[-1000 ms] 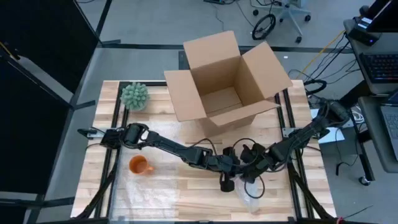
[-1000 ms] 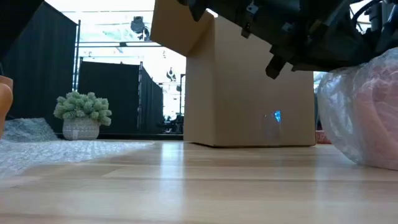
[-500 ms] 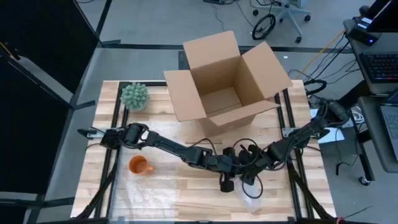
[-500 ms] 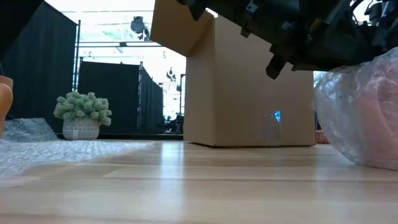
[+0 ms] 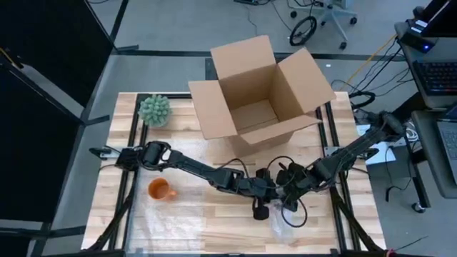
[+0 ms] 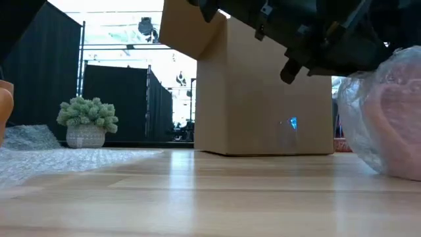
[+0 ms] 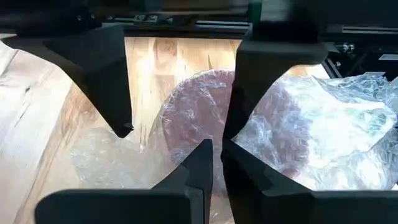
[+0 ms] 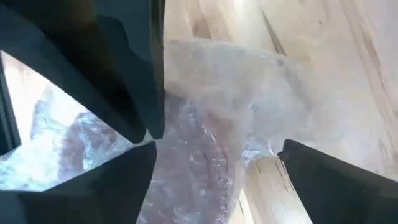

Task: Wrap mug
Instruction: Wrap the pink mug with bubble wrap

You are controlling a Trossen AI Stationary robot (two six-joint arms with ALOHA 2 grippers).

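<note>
A pink mug bundled in clear bubble wrap [image 5: 284, 223] [image 6: 388, 125] rests on the table near its front edge, right of centre. My left gripper [image 5: 259, 207] [image 7: 217, 149] reaches in from the left and is shut at the bundle's wrap. My right gripper [image 5: 289, 202] [image 8: 217, 149] comes from the right. It stands open above the bundle, with wrap [image 8: 205, 155] between its fingers. An orange mug [image 5: 160, 189] stands bare at the left. My left gripper pinches a bit of the bubble wrap [image 7: 219, 134] between its two nearly closed fingertips, slanting down from the table's left. One layer or several, I cannot tell. The bundle stays on the table. My right gripper's open fingers straddle the wrap; whether they touch it, I cannot tell.
An open cardboard box [image 5: 260, 93] [image 6: 263, 92] stands at the table's far middle. A small potted plant [image 5: 154, 109] is at the far left. A loose bubble wrap sheet [image 5: 171, 223] lies flat at the near left.
My right gripper has shifted a little to the right. The wrap on the bundle's top has changed shape slightly. The bundle has stayed on the table.
</note>
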